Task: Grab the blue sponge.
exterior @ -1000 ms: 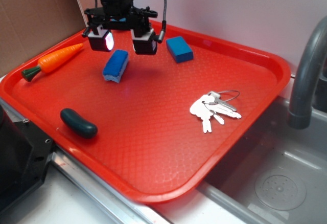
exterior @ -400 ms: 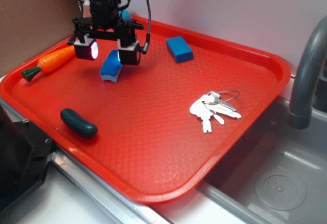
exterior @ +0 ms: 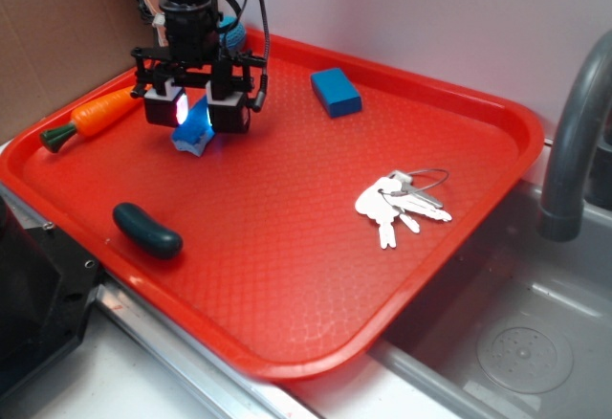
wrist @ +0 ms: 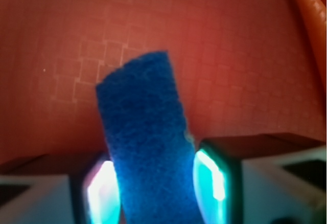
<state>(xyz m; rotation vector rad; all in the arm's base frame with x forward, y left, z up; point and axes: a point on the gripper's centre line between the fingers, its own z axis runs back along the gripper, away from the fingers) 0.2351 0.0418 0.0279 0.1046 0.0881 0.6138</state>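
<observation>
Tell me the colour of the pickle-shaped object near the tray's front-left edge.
Dark green, best seen in the exterior view.

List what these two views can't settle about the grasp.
- Pad contact: wrist view shows the blue sponge between the fingers, but glare and blur hide whether they touch it.
- Sponge's near end: cut off by the wrist frame's bottom edge.
- Exterior view: gripper covers most of the sponge.

- No text, label, brand, number or sign is showing legibly in either view.
- The red tray (exterior: 478,122) is showing only an embossed grid pattern, no lettering.
- The keys (exterior: 397,204) are appearing too small for any stamped marks to be read.
</observation>
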